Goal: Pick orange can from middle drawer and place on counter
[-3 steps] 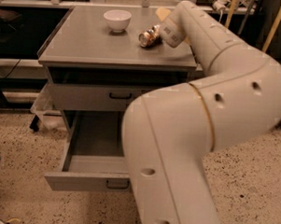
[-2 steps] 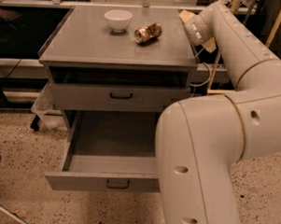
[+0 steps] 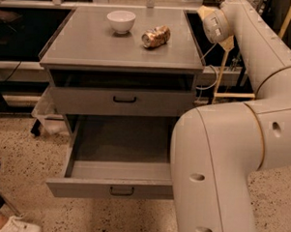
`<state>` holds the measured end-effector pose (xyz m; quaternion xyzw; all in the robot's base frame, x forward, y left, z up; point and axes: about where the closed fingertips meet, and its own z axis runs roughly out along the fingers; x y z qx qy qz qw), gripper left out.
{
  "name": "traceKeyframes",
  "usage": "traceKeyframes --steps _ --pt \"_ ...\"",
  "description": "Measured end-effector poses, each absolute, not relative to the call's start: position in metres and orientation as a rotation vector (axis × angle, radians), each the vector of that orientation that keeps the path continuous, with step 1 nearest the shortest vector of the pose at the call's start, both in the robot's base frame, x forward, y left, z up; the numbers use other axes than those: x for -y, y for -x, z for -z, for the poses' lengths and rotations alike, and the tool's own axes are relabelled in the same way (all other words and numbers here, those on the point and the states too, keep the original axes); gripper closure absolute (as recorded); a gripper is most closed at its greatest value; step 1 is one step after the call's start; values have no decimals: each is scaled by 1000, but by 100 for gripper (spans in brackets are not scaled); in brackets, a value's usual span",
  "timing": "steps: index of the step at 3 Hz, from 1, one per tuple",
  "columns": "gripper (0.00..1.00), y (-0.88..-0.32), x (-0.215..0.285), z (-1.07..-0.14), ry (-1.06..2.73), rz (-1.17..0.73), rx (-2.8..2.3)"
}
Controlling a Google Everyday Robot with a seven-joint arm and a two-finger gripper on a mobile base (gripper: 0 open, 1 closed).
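Here the middle drawer (image 3: pixel 84 187) stands pulled out, only its bare grey floor showing; the drawer above it (image 3: pixel 88 101) is shut. A white bowl (image 3: pixel 121 21) sits upright near the back of the bench (image 3: pixel 85 45), and the orange can (image 3: pixel 155 36) lies on its side just beside it, apart from it. The floor (image 3: pixel 28 151) is speckled stone. The end effector (image 3: pixel 208 14) hangs off the bench's right rear corner, touching nothing visible; it is wide open.
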<state>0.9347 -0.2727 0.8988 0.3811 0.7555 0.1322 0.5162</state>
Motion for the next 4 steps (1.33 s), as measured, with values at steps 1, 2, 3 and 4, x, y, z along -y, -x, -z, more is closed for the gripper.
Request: traceKeyframes --steps 1,2,3,4 --pt "0 -923 272 -901 -916 -319 -1872" --pt "0 -885 274 -916 -817 -285 -1983" --pt "0 -825 268 -947 -683 -272 -2030" --pt "0 -776 244 -1009 -563 -286 -1925"
